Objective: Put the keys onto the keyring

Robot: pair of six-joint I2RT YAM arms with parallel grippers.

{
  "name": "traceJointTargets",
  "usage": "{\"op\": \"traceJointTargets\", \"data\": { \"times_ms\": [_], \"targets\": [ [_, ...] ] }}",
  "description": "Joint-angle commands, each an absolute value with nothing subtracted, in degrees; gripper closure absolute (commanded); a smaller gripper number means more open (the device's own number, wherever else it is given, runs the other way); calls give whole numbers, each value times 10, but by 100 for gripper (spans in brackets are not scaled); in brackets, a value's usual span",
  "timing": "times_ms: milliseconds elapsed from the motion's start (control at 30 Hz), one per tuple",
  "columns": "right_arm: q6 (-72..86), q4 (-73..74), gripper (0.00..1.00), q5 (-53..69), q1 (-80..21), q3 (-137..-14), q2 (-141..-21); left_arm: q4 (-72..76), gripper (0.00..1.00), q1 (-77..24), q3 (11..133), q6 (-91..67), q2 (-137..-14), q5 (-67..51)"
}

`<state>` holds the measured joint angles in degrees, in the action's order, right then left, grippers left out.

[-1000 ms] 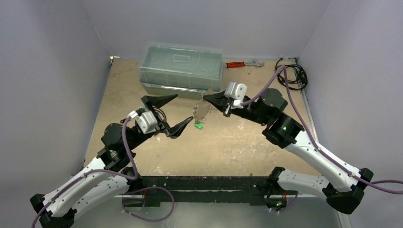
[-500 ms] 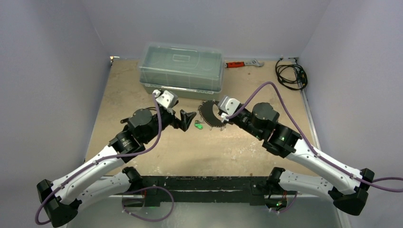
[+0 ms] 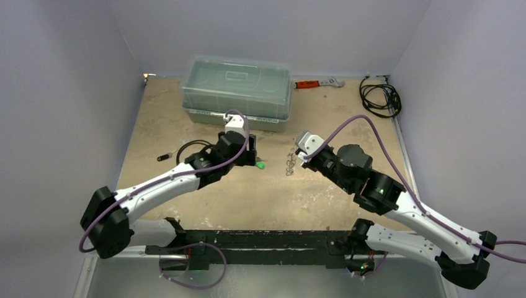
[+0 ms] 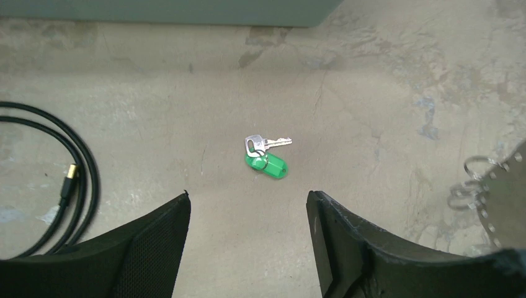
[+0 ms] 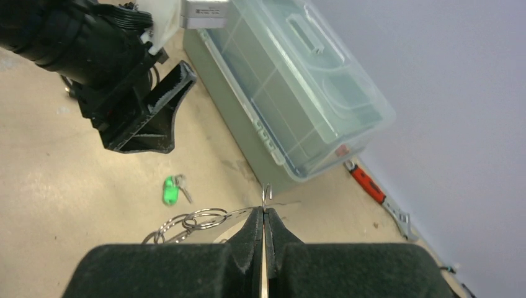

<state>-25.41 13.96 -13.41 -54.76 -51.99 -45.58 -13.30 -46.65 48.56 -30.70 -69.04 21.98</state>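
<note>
Where the top camera looks down, table: tan board [image 3: 186, 112] with pale walls on three sides.
Left arm: reaches from the near left to mid-table; my left jaws sit just beside the green key [image 3: 260, 165].
Right arm: comes in from the near right; my right jaws are at the keyring [image 3: 289, 162].
Key to keyring: near each other, not touching, key on the left.
Far edge: clear lidded box [image 3: 237, 92], red-handled wrench [image 3: 316, 83] to its right, black cable coil [image 3: 379, 97] in the far right corner.

Left wrist, left jaws: wide apart, nothing between the fingers [image 4: 155, 248].
Keys: the green key lies flat on the table with a silver key [image 4: 273, 142] joined at its head, ahead of the gap and untouched.
Cable: a black lead [image 4: 84, 180] curves along the left.
Keyring: its rings show at the right edge, beside a flat grey tag [image 4: 505, 205].

Right wrist, right jaws: pressed shut on a thin pale edge of the keyring.
Rings: they string out left of my fingertips; I cannot tell whether they rest on the table.
Green key: further left, beneath my left fingers.
</note>
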Motion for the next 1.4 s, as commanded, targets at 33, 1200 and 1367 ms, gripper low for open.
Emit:
{"op": "traceJointTargets", "data": {
  "times_ms": [33,1200,1367],
  "targets": [
    [-234,175,100,-165,-552,-531,-437,-158,34,-468,523,-409,-773,248],
    [-243,178,100,-163,-561,-523,-401,-194,76,-469,693,-303,-1072,202],
    [-243,174,100,-162,-562,-520,-400,-190,79,-469,687,-304,-1070,206]
  ]
}}
